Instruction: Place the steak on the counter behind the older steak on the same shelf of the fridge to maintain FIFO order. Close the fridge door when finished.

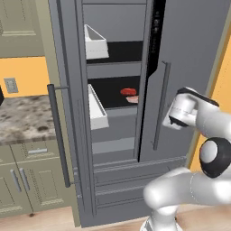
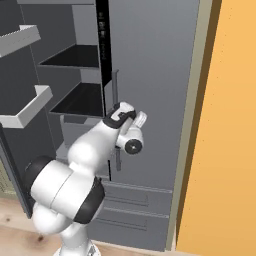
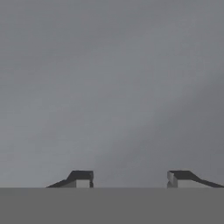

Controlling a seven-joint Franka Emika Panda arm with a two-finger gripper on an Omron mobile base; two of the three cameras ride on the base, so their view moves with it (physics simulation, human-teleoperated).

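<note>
The steak point(image 1: 128, 91) lies on the black shelf point(image 1: 110, 92) inside the fridge point(image 1: 189, 54), just behind the older steak point(image 1: 132, 99), almost touching it. The fridge door point(image 1: 67, 113) stands open beside the counter point(image 1: 22, 118). The pincer point(image 3: 130, 179) faces a plain grey surface, its fingertips point(image 3: 81, 178) apart with nothing between them.

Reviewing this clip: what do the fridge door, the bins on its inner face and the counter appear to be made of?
All rendered, so hedged. The fridge door looks like matte dark grey painted metal: flat, even tone, no gloss. The bins look like white plastic: thin, plain, slightly shaded walls. The counter looks like polished granite: grey-brown speckles. The handle appears to be a darker metal bar.
</note>
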